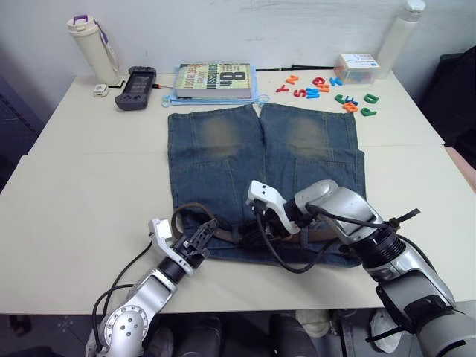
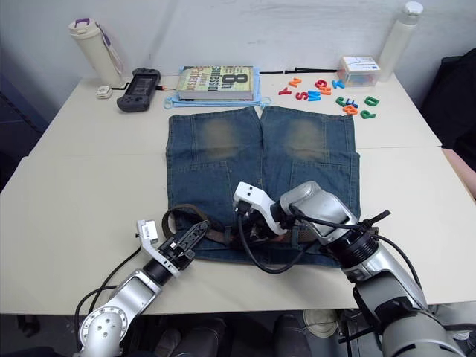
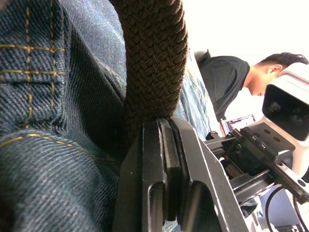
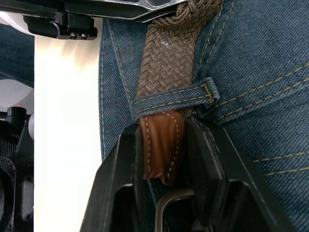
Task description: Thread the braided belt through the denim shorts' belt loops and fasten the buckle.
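Observation:
The denim shorts [image 1: 260,160] lie flat on the table [image 1: 89,193], waistband toward me. The braided belt [image 1: 186,210] arcs up off the waistband's left end and runs along it toward the right. My left gripper [image 1: 204,234] is shut on the belt [image 3: 154,63] at the waistband's left end. My right gripper [image 1: 258,227] is over the middle of the waistband. It is closing on the belt's tan leather end [image 4: 161,145], which pokes out from under a belt loop [image 4: 178,101]. The buckle [image 4: 166,205], a silver frame, shows just behind that leather, between the fingers [image 4: 120,169].
Along the table's far edge stand a book [image 1: 216,80], a black game controller [image 1: 135,87], a white bottle [image 1: 93,48], coloured plastic letters [image 1: 327,88], a small box [image 1: 357,65] and another white bottle [image 1: 401,33]. A person [image 3: 227,77] shows in the left wrist view.

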Robot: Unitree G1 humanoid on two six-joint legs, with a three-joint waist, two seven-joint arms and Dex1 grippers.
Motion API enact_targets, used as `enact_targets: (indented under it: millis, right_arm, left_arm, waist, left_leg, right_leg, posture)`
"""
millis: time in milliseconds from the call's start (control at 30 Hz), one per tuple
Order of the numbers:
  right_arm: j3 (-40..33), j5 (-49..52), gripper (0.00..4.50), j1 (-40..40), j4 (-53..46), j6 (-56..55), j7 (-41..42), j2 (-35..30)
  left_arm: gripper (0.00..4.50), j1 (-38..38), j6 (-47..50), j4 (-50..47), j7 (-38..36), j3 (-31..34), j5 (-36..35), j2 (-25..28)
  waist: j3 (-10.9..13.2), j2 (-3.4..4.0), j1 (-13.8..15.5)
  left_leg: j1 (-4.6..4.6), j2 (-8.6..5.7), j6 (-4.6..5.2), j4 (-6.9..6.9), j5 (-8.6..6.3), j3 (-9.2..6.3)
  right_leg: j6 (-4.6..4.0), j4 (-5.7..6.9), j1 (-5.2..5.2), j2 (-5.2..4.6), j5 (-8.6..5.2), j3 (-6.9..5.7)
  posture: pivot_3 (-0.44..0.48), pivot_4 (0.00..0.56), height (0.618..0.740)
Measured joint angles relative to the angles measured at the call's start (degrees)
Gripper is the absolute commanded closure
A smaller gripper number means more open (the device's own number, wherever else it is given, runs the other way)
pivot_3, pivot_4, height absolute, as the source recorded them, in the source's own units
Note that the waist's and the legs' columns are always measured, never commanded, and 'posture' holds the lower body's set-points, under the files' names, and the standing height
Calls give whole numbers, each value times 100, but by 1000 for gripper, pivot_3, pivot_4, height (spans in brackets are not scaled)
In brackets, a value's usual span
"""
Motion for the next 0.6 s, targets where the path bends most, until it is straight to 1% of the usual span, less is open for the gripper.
enact_targets:
  millis: [200,300,433,500,533,600]
  right_arm:
    - [-40,40,3665,7,-18,2,-36,-14]
    - [-91,38,3763,38,-185,-6,-172,-57]
    - [-111,31,3784,115,-539,69,-338,-163]
    - [-148,-21,3784,193,-1250,300,-629,-418]
    - [-303,-42,3784,266,-1799,541,-899,-476]
    - [-383,-143,3784,371,-2433,711,-1313,-543]
  left_arm:
    - [4500,4,2,1,2,9,3,-1]
    - [4500,-1,17,0,3,12,1,0]
    - [4500,-8,46,-11,4,14,-9,6]
    - [4500,-23,146,-78,1,22,-12,170]
    - [4500,-18,264,-136,-5,101,-76,373]
    - [4500,39,407,-171,-61,259,-140,653]
  waist:
    - [0,0,-11]
    - [0,0,-11]
    - [1,0,-5]
    - [8,-4,-13]
    - [17,-10,-17]
    - [19,-8,-36]
  left_leg:
    - [0,2,0,0,0,1]
    - [-2,2,0,1,0,0]
    - [-8,2,0,1,0,0]
    - [-18,3,0,1,0,0]
    - [-22,7,-2,-2,0,0]
    - [-24,9,-5,-6,-2,3]
  right_leg:
    - [0,1,0,1,0,-1]
    - [0,1,-1,1,0,-1]
    - [0,2,-6,0,0,-1]
    - [0,2,-16,2,0,0]
    - [0,2,-22,4,0,-1]
    - [-2,2,-29,5,-1,2]
  posture:
    - [0,150,740]
    - [0,150,740]
    - [0,150,740]
    - [0,150,740]
    - [0,150,740]
    - [0,150,740]
